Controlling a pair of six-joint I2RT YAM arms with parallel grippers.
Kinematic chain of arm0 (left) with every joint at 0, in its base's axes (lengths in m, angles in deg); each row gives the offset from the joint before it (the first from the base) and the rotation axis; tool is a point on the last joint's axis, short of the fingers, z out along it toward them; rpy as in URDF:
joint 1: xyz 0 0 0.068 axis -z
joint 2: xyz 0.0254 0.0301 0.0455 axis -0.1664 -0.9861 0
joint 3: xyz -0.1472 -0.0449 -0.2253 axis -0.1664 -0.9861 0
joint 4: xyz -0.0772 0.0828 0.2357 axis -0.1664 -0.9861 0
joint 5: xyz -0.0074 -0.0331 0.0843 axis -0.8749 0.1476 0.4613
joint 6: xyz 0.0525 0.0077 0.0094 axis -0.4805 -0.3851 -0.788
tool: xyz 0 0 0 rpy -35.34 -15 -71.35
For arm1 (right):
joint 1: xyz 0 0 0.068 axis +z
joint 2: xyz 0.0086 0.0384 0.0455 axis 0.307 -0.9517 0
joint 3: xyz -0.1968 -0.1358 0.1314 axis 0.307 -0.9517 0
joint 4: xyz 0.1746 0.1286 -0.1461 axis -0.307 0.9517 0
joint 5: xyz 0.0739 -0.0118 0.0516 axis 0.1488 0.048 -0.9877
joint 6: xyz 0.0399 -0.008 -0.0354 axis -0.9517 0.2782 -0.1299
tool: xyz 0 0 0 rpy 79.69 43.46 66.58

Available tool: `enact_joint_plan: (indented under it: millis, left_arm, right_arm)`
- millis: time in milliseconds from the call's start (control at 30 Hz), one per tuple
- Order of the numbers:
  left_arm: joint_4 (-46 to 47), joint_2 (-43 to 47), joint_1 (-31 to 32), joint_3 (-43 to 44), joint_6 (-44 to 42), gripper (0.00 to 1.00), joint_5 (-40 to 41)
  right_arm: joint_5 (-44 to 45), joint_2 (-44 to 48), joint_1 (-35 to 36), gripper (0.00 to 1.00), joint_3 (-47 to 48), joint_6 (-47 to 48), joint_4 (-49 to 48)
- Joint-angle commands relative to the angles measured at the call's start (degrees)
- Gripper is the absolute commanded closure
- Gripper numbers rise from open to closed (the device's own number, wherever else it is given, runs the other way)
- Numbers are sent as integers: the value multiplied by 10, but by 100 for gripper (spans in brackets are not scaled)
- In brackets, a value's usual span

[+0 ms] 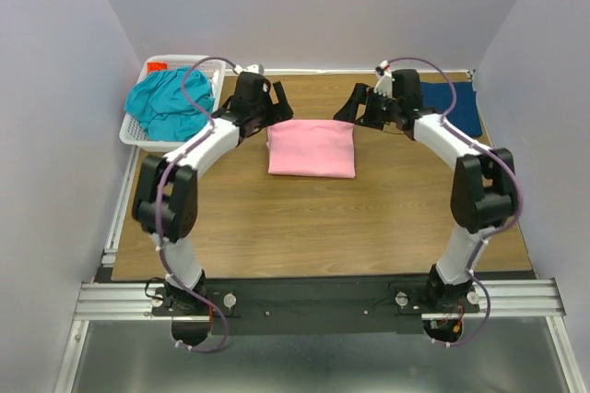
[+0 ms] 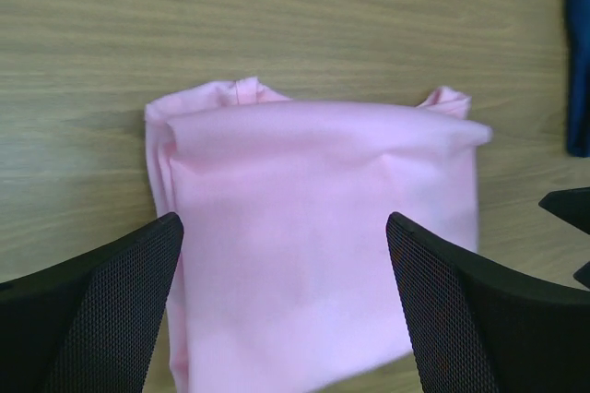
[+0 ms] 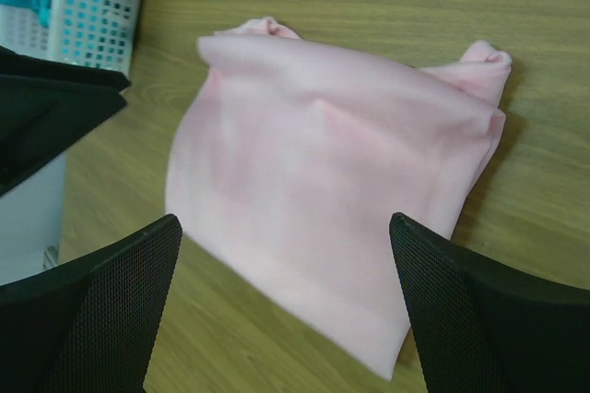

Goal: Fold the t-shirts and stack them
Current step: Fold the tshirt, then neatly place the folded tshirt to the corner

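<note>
Pink t-shirt (image 1: 311, 148), folded, lies flat on the wooden surface (image 1: 369, 218) between the left tool (image 1: 279, 107) and the right tool (image 1: 348, 105), both released and empty beside its far corners.

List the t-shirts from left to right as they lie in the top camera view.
teal t-shirt, heaped in the white basket → pink t-shirt, folded on the table → navy t-shirt
</note>
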Motion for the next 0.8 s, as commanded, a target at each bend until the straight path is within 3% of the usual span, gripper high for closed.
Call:
enact_joint_plan:
  millis: [0, 200, 400, 633, 767]
  left_arm:
    - [-8, 146, -1, -50, -11, 2, 75]
    - [-33, 328, -1, -180, 19, 2, 180]
    - [-36, 496, -1, -320, 60, 2, 257]
    - [-41, 597, -1, -434, 94, 2, 259]
    - [-46, 614, -1, -447, 102, 2, 258]
  right_arm:
    - [60, 77, 5, 0, -50, 27, 7]
    - [154, 98, 17, 0, -89, 52, 40]
    - [215, 47, 36, 2, -68, 50, 67]
    - [275, -20, 67, 9, -29, 50, 86]
    - [288, -60, 86, 21, -10, 62, 90]
